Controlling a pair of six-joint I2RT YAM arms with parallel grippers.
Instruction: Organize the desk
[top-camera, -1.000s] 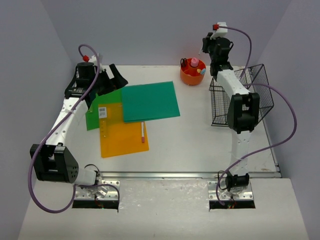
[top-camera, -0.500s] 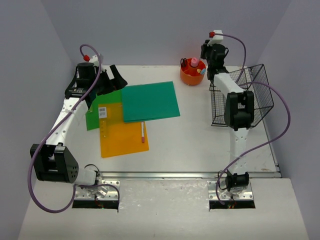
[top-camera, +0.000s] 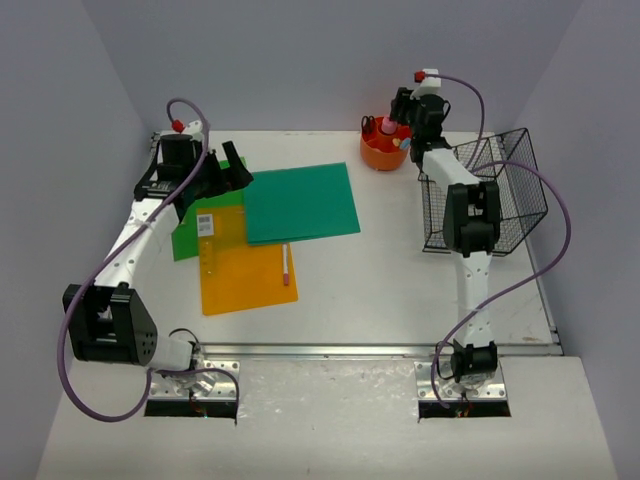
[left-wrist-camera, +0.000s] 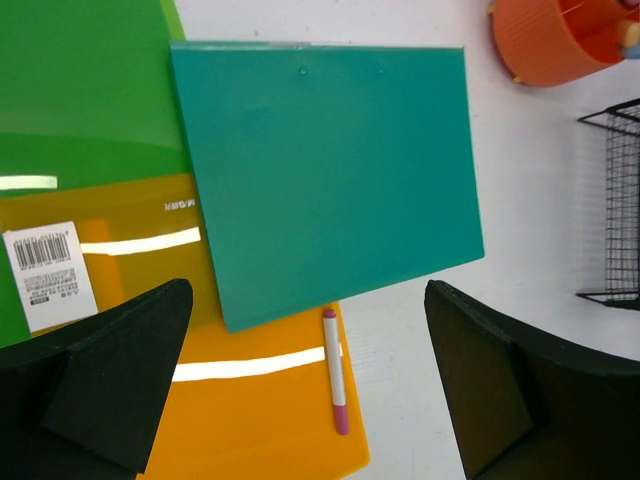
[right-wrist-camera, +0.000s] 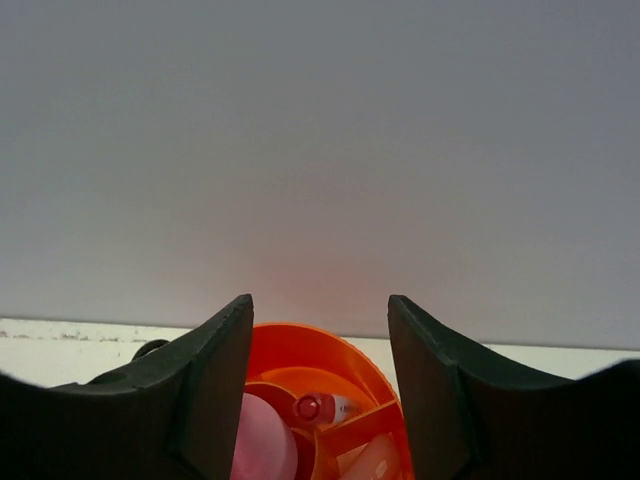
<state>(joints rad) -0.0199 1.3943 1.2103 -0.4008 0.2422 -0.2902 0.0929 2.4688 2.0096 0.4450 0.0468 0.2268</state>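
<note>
White laminate desk (top-camera: 380, 290), smooth and matte, fills the floor of the enclosure from the near metal rail to the far wall. Progress is judged early, as most items lie unsorted. At far left the left gripper (top-camera: 232, 165) hangs over the folder pile, jaws spread wide and holding nothing. Beneath it are three thin, glossy plastic folders, flat rectangles overlapping askew. The light green folder (top-camera: 183, 240) is furthest left and at the bottom. The translucent orange folder (top-camera: 245, 280) is nearest and carries a white barcode label (left-wrist-camera: 48, 270). The opaque teal folder (top-camera: 300, 202) is on top, toward the far right of the pile. A slim white pen (left-wrist-camera: 334, 370) with a pink tip lies loose on the orange folder's right edge, just beside the teal corner. Far centre-right stands a round orange plastic pen cup (top-camera: 382, 152) with inner dividers. It holds a pink rounded item and what may be black scissor handles. The right gripper (right-wrist-camera: 318, 305) hovers directly above the cup, jaws apart and gripping nothing. At right sits a black wire basket (top-camera: 435, 215) of open mesh, with none of the folders in it. Left to do, by my estimate: pen into the cup, folders squared up or filed.
</note>
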